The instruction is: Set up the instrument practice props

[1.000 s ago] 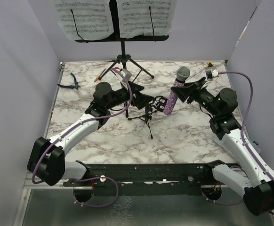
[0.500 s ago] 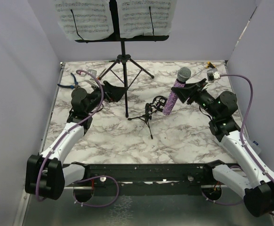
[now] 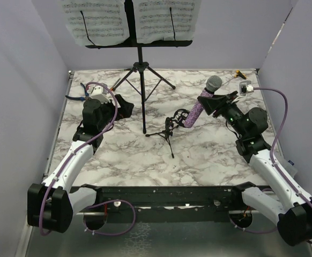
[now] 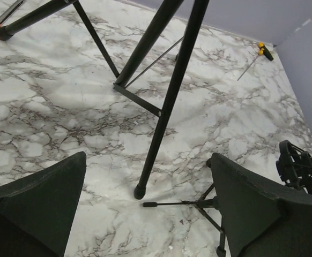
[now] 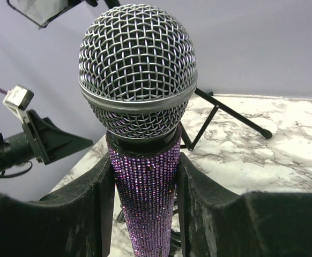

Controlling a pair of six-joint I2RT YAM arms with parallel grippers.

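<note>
The tall black music stand (image 3: 140, 64) stands at the back, with white sheet-music pages (image 3: 94, 21) on its desk. The small black tripod mic stand (image 3: 169, 128) stands mid-table, its clip (image 3: 180, 115) on top. My right gripper (image 3: 208, 101) is shut on the purple glitter microphone (image 3: 198, 110), held tilted with the mesh head up. Its lower end is right beside the clip; I cannot tell if they touch. In the right wrist view the fingers (image 5: 86, 209) clamp the microphone (image 5: 145, 176). My left gripper (image 3: 125, 107) is open and empty, left of the music stand's front leg (image 4: 166, 107).
Blue-handled pliers (image 3: 76, 96) lie at the far left, partly behind my left arm. A yellow-handled tool (image 3: 239, 73) lies at the back right corner and also shows in the left wrist view (image 4: 263, 49). Walls close in the left, back and right sides.
My left gripper has pulled back to the left, away from the mic stand, and is open. My right gripper has turned slightly with the microphone, which is more tilted.
</note>
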